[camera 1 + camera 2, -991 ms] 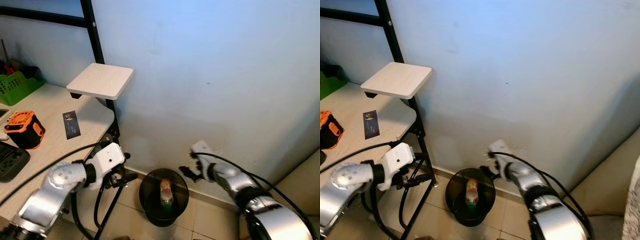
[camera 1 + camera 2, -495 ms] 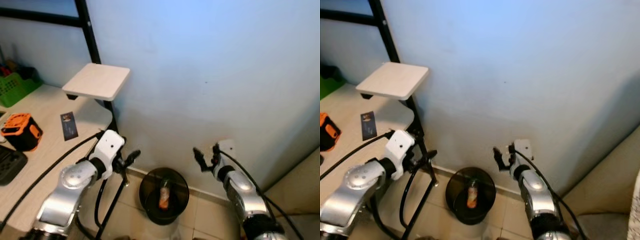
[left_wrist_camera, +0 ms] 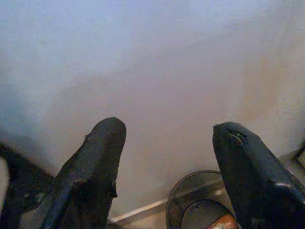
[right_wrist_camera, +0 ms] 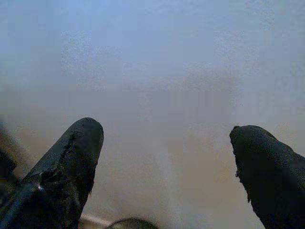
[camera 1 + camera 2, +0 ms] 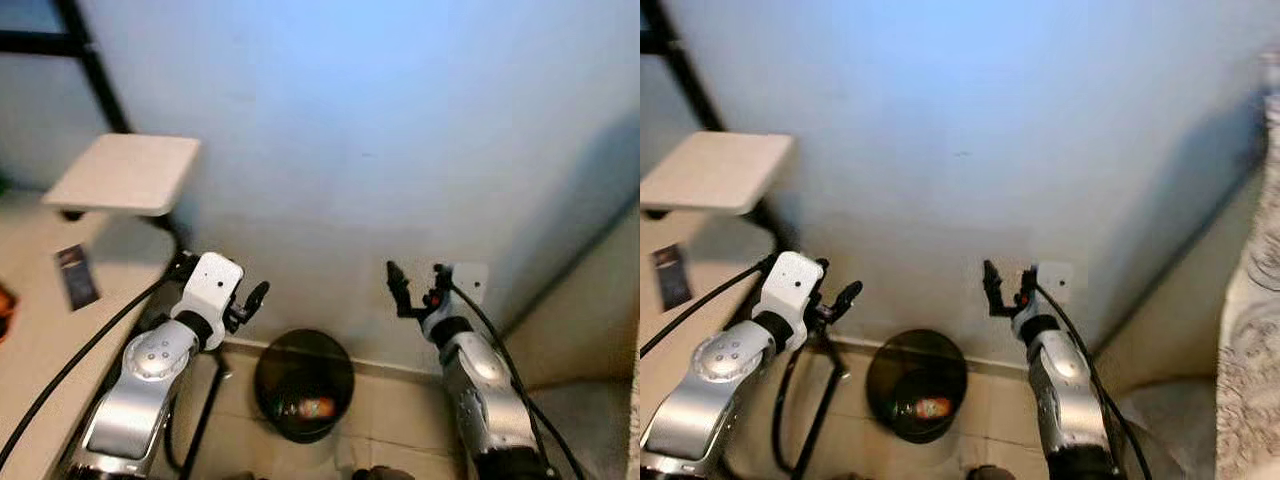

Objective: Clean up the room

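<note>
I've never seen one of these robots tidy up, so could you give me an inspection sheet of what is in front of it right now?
Surface: tiled floor by a pale blue wall; desk on the left.
Job's things: black bin on the floor, orange bottle lying inside.
Clutter: dark card on the desk.
Grippers: left gripper open, empty, raised left of the bin; right gripper open, empty, raised toward the wall.
Cables: black cables run along both arms.
Surroundings: small shelf on a black frame; patterned fabric far right.
</note>
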